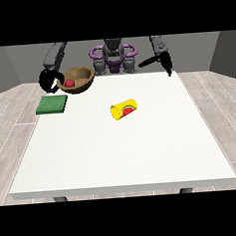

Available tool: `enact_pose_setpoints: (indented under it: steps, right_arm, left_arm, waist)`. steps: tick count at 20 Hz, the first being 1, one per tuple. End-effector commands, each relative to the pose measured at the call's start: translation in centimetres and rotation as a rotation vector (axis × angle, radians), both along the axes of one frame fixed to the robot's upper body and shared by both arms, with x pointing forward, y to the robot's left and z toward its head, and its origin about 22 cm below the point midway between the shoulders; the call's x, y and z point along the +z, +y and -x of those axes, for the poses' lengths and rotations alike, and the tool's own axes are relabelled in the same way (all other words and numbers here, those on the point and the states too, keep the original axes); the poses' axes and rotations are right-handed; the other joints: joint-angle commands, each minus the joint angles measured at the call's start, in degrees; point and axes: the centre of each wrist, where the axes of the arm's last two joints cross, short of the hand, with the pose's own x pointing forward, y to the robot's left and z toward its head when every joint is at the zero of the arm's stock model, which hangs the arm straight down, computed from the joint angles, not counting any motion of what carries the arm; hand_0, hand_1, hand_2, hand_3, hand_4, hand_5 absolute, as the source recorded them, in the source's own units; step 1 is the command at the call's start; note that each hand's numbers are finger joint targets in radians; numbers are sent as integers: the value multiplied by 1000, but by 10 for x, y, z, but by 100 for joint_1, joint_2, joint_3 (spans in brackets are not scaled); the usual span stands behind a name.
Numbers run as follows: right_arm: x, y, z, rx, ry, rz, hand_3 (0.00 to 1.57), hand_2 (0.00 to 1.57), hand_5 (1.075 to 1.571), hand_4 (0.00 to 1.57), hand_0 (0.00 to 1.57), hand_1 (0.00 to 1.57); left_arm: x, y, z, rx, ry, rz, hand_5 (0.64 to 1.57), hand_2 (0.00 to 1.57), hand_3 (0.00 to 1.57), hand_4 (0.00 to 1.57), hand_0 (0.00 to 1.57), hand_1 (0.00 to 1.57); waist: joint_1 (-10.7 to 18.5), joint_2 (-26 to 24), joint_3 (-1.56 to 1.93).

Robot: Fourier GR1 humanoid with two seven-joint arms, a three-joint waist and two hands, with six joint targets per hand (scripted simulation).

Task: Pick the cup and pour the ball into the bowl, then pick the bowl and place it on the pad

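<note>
A brown bowl (81, 78) is lifted and tilted at the table's far left, with a red ball (69, 83) inside it. The hand at the view's left (49, 81) curls round the bowl's left rim. A green pad (52, 104) lies flat on the table just below and left of the bowl. A yellow cup (124, 109) with a red mark lies on its side near the table's middle. The hand at the view's right (158, 61) hovers above the far right edge with its fingers stretched out, holding nothing.
The white table (122, 149) spreads wide toward the camera in front of the cup. The robot's torso (113, 55) stands behind the far edge. Grey wooden floor surrounds the table.
</note>
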Motion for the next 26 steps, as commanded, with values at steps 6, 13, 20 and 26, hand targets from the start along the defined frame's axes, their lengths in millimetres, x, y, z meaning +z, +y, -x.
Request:
enact_pose_setpoints:
  steps: [6,13,20,26]
  right_arm:
    - [46,-82,12,-35,-128,-45,1571,1571,1563,1074,1571,1571]
    - [59,-141,39,-121,-299,-20,1344,1571,1567,1006,1571,1571]
    - [81,-163,44,-136,-374,72,0,1571,1569,1035,1571,1571]
    - [98,-164,36,-127,-378,112,436,1571,1571,1031,1571,1571]
  left_arm:
    - [-2,-20,-1,-7,-154,-18,1565,0,0,0,0,0]
    - [60,-56,-6,-66,-324,-43,1564,0,0,0,0,0]
    - [91,-61,5,-37,-429,-51,1563,0,0,0,0,0]
    - [99,-77,21,-35,-437,-62,1563,0,0,0,0,0]
  waist:
    - [53,793,4]
    - [362,1881,14]
    - [255,2357,14]
    - [253,2331,12]
